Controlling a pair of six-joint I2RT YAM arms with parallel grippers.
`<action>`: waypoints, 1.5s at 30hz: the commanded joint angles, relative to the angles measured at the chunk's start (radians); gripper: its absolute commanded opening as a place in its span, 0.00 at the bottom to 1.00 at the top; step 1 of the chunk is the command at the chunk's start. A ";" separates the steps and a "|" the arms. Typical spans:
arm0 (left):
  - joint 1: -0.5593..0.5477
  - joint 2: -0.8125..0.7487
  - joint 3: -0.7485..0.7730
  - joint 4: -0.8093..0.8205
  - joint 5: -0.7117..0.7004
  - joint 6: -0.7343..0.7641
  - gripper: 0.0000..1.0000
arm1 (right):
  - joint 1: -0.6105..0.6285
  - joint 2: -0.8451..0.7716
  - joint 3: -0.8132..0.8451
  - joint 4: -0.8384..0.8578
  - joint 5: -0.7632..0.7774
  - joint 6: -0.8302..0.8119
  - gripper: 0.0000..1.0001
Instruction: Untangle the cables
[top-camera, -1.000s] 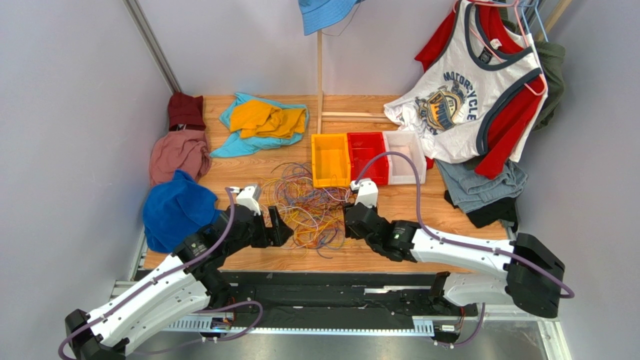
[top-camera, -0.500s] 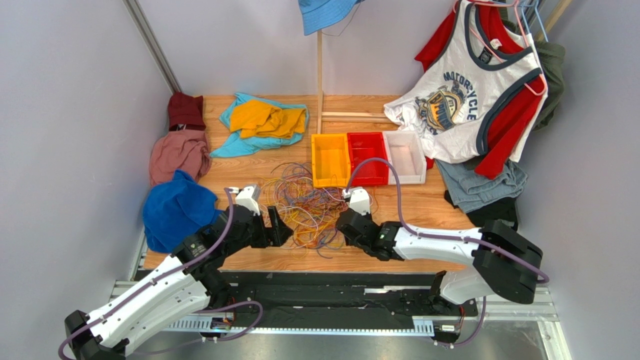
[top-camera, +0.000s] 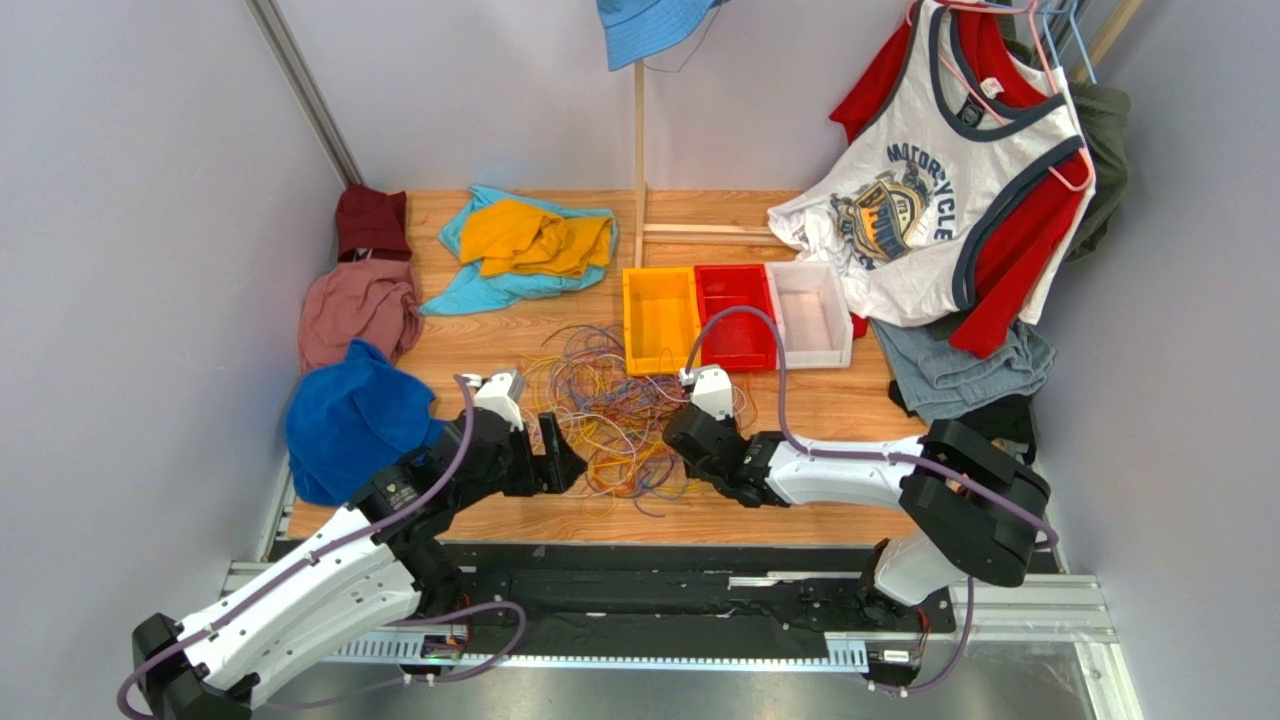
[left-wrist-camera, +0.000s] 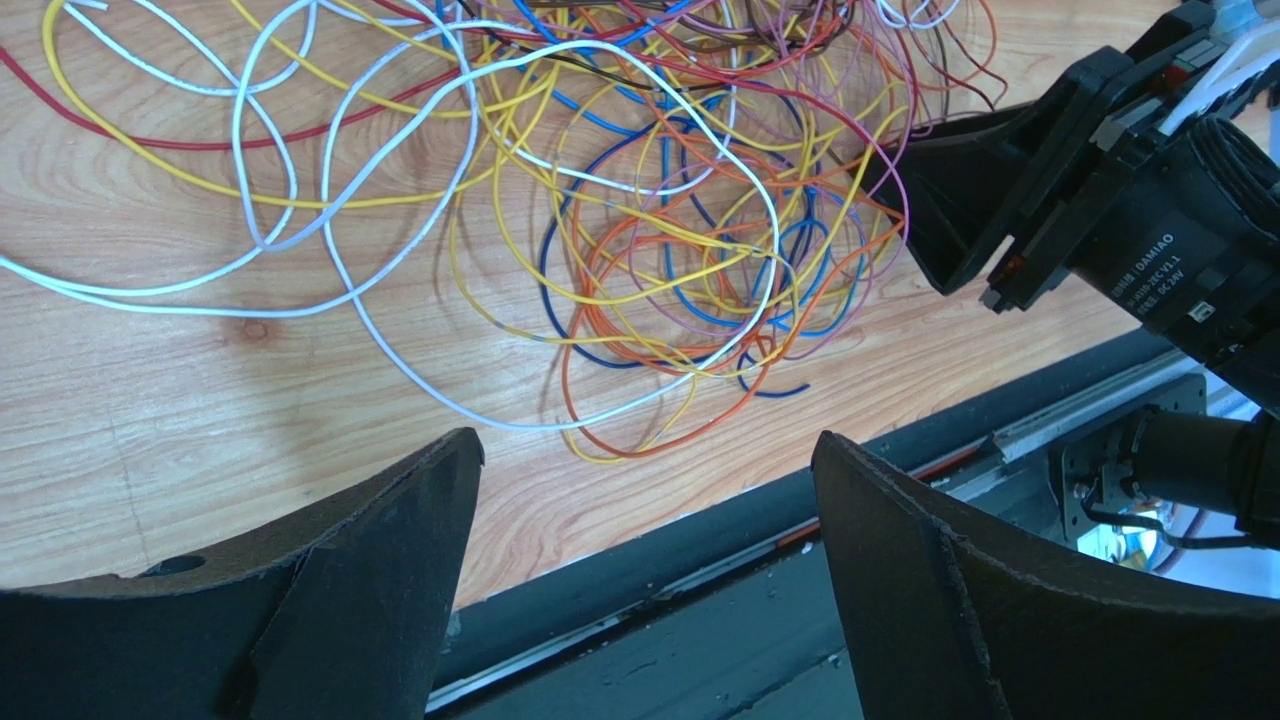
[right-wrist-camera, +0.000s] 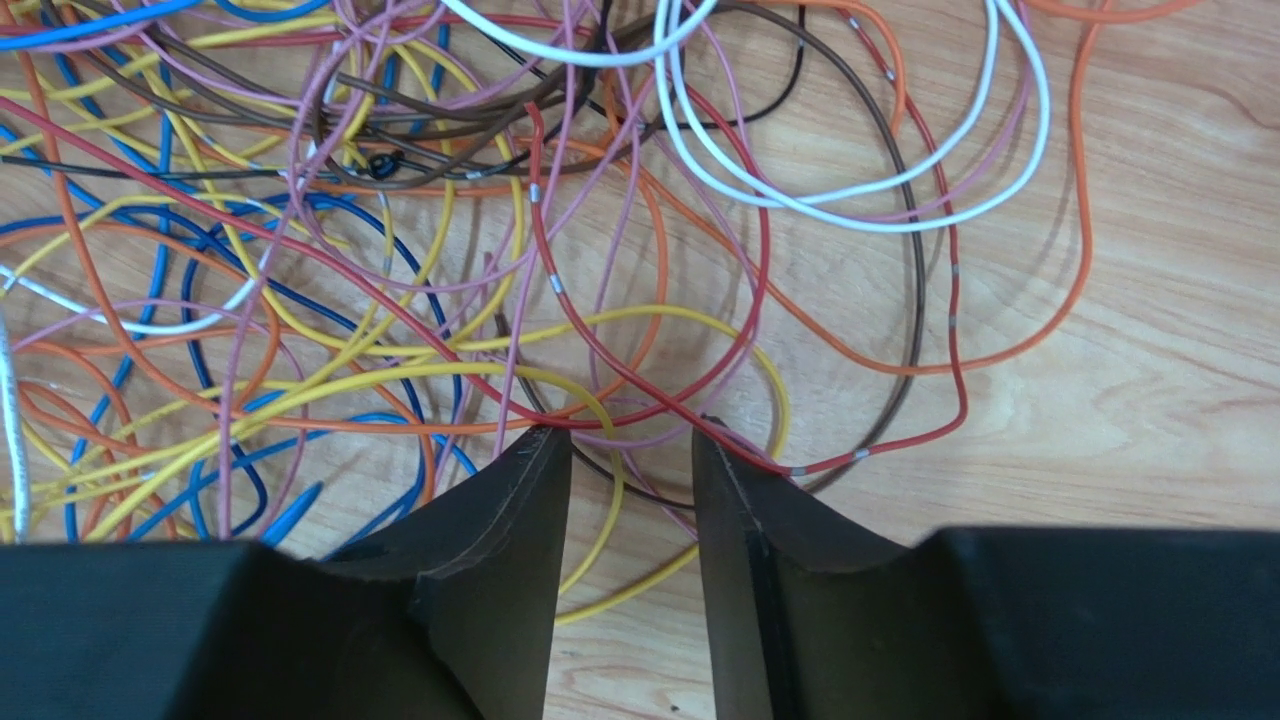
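Observation:
The cables (top-camera: 616, 408) lie in a loose tangle of white, yellow, orange, blue, pink and red loops on the wooden table. My left gripper (top-camera: 553, 450) stands at the pile's left edge, raised above the table and wide open. In the left wrist view it (left-wrist-camera: 646, 438) is empty and the cables (left-wrist-camera: 661, 225) lie ahead of it. My right gripper (top-camera: 679, 438) is at the pile's right edge. In the right wrist view it (right-wrist-camera: 631, 435) is narrowly open, its tips down among the cables (right-wrist-camera: 451, 300). Yellow, pink and brown strands cross the gap and a red one lies over the right tip.
Yellow (top-camera: 661, 318), red (top-camera: 735, 312) and white (top-camera: 812, 312) bins stand behind the pile. Heaps of cloth (top-camera: 349, 420) line the left side, jeans (top-camera: 962, 368) the right, and a shirt (top-camera: 932, 180) hangs above. A black rail (left-wrist-camera: 721, 555) runs along the near table edge.
My right gripper has slid left into the edge of the cable pile and its jaws have narrowed. The right arm has folded in closer. The left arm has not moved.

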 joint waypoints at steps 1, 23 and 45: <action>-0.001 0.002 -0.009 0.025 -0.009 0.010 0.90 | -0.013 0.036 0.045 0.070 0.013 -0.012 0.38; -0.001 -0.042 0.153 -0.008 -0.050 0.069 0.90 | 0.387 -0.494 0.776 -0.798 0.304 -0.108 0.00; -0.001 0.011 0.138 0.522 0.197 0.162 0.95 | 0.387 -0.414 1.440 -0.797 0.218 -0.314 0.00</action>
